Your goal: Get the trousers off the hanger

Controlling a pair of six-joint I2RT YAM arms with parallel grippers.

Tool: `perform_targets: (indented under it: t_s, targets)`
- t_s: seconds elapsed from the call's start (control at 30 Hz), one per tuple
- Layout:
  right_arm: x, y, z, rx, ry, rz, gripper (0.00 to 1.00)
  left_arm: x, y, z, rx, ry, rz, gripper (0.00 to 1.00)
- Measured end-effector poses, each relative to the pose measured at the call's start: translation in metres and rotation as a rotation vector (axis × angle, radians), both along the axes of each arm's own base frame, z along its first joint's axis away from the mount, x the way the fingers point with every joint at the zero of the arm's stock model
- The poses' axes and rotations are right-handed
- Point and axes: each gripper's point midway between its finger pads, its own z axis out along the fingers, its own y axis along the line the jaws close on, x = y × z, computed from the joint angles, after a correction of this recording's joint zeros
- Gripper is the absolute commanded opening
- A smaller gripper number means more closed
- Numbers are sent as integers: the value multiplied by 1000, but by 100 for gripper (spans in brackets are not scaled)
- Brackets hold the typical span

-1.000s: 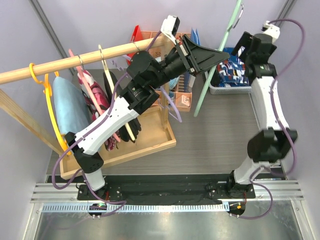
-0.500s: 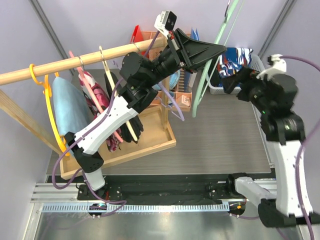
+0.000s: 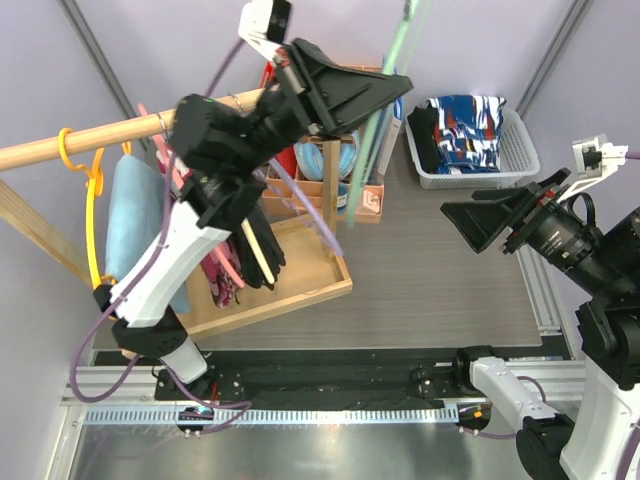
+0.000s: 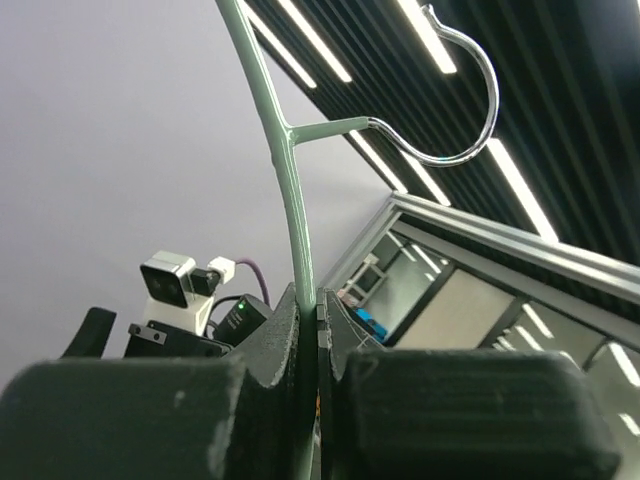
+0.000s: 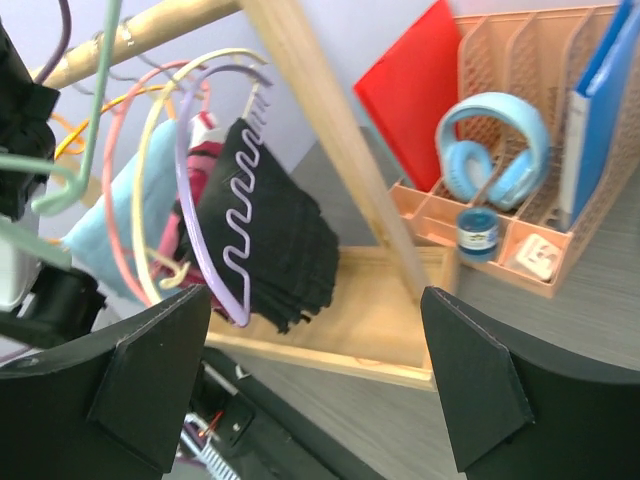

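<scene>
Trousers (image 3: 470, 120) lie in basket (image 3: 520, 150) overhead; left wrist shows hanger (image 4: 297, 220) pinched.

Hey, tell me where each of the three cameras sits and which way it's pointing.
Top external: overhead behind the bases, looking down on rail, basket, left arm and right arm.
Left wrist: held high, looks up past the shut left gripper and the green hanger to ceiling lights.
Right wrist: looks through the open right gripper at the hung black trousers.
Shared: top and left wrist both show the hanger.
</scene>
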Motion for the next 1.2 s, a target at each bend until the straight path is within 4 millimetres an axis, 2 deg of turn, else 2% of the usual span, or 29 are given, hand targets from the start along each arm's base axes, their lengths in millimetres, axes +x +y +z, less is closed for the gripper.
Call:
perform_targets:
  t_s: [0.1, 0.27, 0.37, 0.5, 0.57, 0.67, 0.77, 0.87, 0.97, 1.07, 1.2]
  targets:
    - [-12, 11, 5, 5, 0, 85, 91, -12, 28, 14, 6, -74, 110, 1]
    - [-20, 23, 15, 27, 5, 179, 90, -28, 91, 34, -8, -149, 353, 0]
    - [-7, 27, 26, 35, 9, 200, 88, -27, 120, 42, -17, -178, 502, 1]
    - [30, 33, 33, 52, 44, 220, 87, -11, 143, 40, 5, -163, 677, 0]
    - [44, 38, 32, 67, 68, 237, 86, 2, 147, 30, 38, -135, 749, 1]
    - [66, 57, 27, 70, 116, 273, 85, 28, 146, 11, 108, -97, 857, 1]
    - [74, 107, 21, 30, 148, 354, 85, 50, 140, -5, 175, -71, 931, 1]
    - [53, 162, 9, -19, 165, 459, 84, 71, 128, -26, 252, -45, 979, 0]
    - [26, 200, 3, -63, 149, 529, 84, 85, 123, -44, 311, -11, 1014, 0]
    - [8, 216, 7, -78, 101, 547, 83, 89, 127, -47, 319, 8, 1039, 0]
    - [-2, 222, 33, -24, 0, 551, 77, 83, 141, -41, 295, 18, 1058, 0]
